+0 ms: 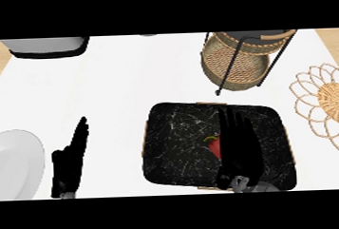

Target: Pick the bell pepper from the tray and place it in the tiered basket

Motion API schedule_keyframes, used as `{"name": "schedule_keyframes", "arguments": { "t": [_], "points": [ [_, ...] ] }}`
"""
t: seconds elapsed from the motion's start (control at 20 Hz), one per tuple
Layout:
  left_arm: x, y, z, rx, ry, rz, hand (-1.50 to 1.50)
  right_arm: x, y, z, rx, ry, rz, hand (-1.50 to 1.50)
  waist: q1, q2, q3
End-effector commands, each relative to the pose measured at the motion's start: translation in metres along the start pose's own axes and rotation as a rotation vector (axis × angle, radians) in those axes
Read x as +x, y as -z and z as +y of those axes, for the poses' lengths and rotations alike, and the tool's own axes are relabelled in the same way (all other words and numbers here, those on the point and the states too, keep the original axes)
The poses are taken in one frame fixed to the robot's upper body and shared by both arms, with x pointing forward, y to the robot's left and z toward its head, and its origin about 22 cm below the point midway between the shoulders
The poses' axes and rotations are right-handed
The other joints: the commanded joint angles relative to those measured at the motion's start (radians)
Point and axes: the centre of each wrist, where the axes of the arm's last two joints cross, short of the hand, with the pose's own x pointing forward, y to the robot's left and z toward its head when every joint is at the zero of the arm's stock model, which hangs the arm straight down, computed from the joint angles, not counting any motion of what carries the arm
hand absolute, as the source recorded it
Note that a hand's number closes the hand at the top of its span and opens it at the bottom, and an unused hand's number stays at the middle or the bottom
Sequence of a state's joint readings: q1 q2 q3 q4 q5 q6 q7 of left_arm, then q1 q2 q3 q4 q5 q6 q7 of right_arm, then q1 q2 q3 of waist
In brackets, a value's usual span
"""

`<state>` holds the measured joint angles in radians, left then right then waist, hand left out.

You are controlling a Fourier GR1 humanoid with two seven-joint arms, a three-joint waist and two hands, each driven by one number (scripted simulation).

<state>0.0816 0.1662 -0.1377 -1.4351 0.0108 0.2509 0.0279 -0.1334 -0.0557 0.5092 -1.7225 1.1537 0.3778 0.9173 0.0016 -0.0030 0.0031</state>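
Observation:
A red bell pepper (213, 146) with a green stem lies near the middle of the black marbled tray (174, 135). My right hand (238, 147) hovers over the tray with straight fingers pointing away, its left edge against or over the pepper and hiding part of it. The wicker tiered basket (242, 57) on a black wire frame stands at the back, beyond the tray. My left hand (70, 160) rests open to the left of the tray, fingers up.
A white plate (16, 164) lies at the left edge, next to my left hand. A woven flower-shaped mat (326, 104) sits at the right edge. A grey and black appliance (47, 46) stands at the back left.

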Motion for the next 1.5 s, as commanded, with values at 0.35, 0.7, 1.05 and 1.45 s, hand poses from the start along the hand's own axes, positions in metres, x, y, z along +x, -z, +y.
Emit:
{"name": "schedule_keyframes", "arguments": {
  "t": [0.35,0.7,1.05,1.45],
  "points": [
    [-0.013,0.015,-0.012,-0.001,-0.006,0.023,0.0,-0.012,0.01,0.004,0.001,-0.024,-0.022,1.5,-0.004,0.003,-0.003],
    [-0.01,0.009,-0.015,-0.015,0.011,0.051,0.0,-0.01,0.04,0.028,-0.108,-0.133,-0.109,1.5,0.002,0.004,-0.003],
    [-0.013,0.0,0.002,0.019,-0.007,0.038,0.0,-0.046,0.048,0.024,0.02,0.263,0.684,1.5,-0.025,0.005,-0.001],
    [-0.011,0.001,0.001,-0.002,-0.005,0.037,0.0,-0.027,0.031,-0.027,-0.263,0.568,0.759,1.5,-0.007,-0.008,-0.005]
  ]
}}
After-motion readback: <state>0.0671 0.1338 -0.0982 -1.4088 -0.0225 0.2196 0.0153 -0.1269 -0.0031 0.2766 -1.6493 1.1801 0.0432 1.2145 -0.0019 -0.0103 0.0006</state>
